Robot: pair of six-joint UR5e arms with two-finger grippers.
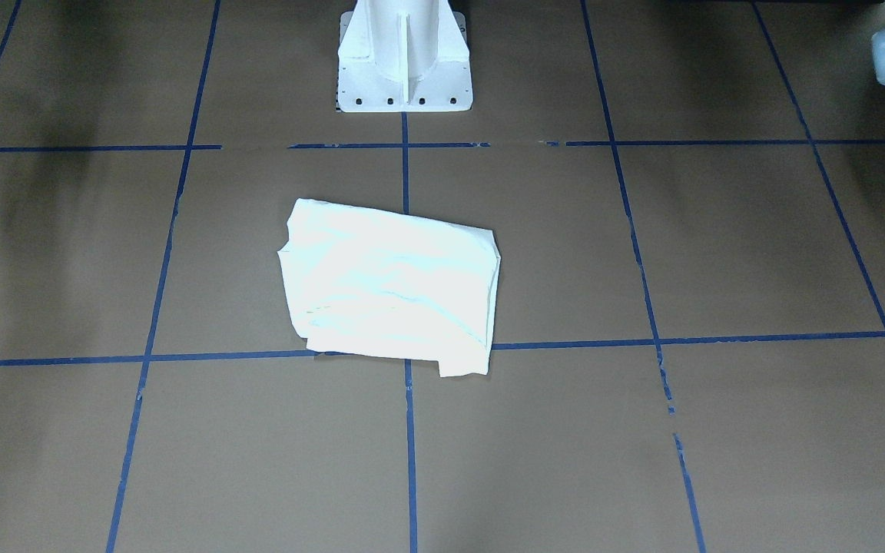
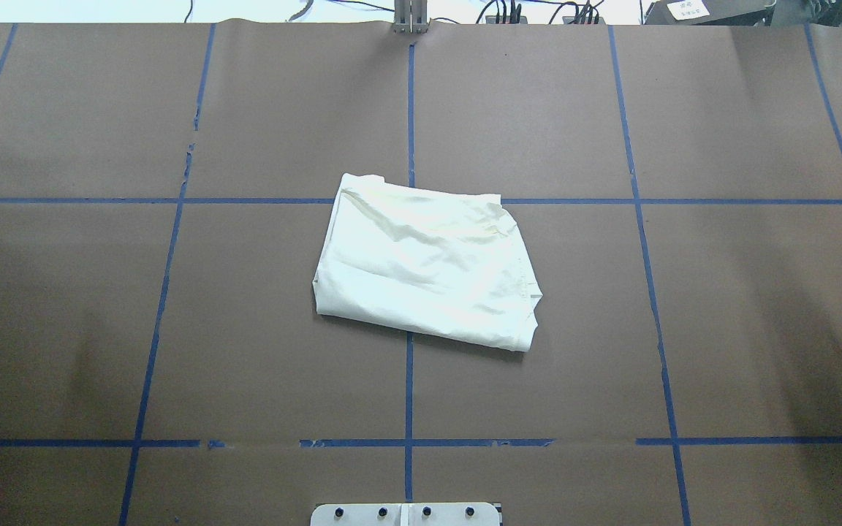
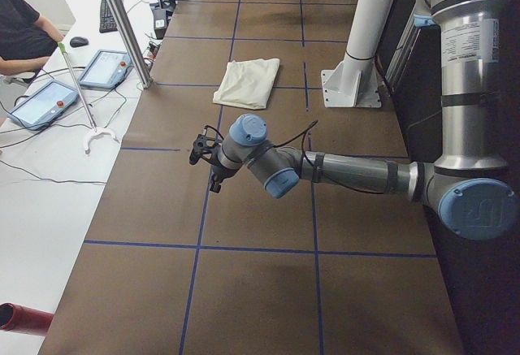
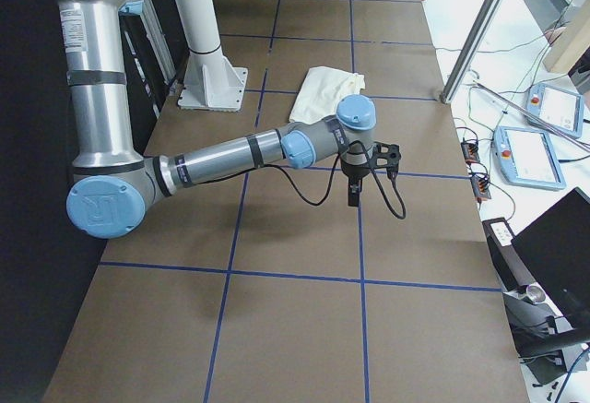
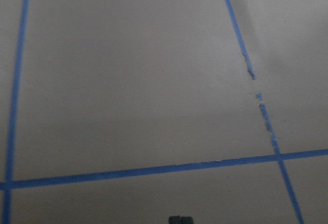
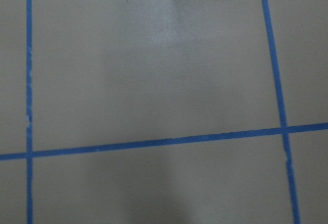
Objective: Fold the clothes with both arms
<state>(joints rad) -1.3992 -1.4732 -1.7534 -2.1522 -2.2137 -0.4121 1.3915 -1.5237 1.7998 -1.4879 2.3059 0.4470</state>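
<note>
The brown surface [image 2: 757, 329], marked with a grid of blue tape [image 2: 409, 109], carries the cream T-shirt [image 2: 428, 267] at its middle, folded into a compact rectangle with the plain side up, so the folding seems finished. The left gripper [image 3: 215, 178] and the right gripper [image 4: 354, 193] hang over bare surface, well apart from the T-shirt on either side, probably to leave it free. The left gripper's fingers are clenched; whether the right gripper's are released or clenched, I cannot tell.

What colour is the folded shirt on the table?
The shirt is plain cream-white, no print showing; best in the overhead view.
</note>
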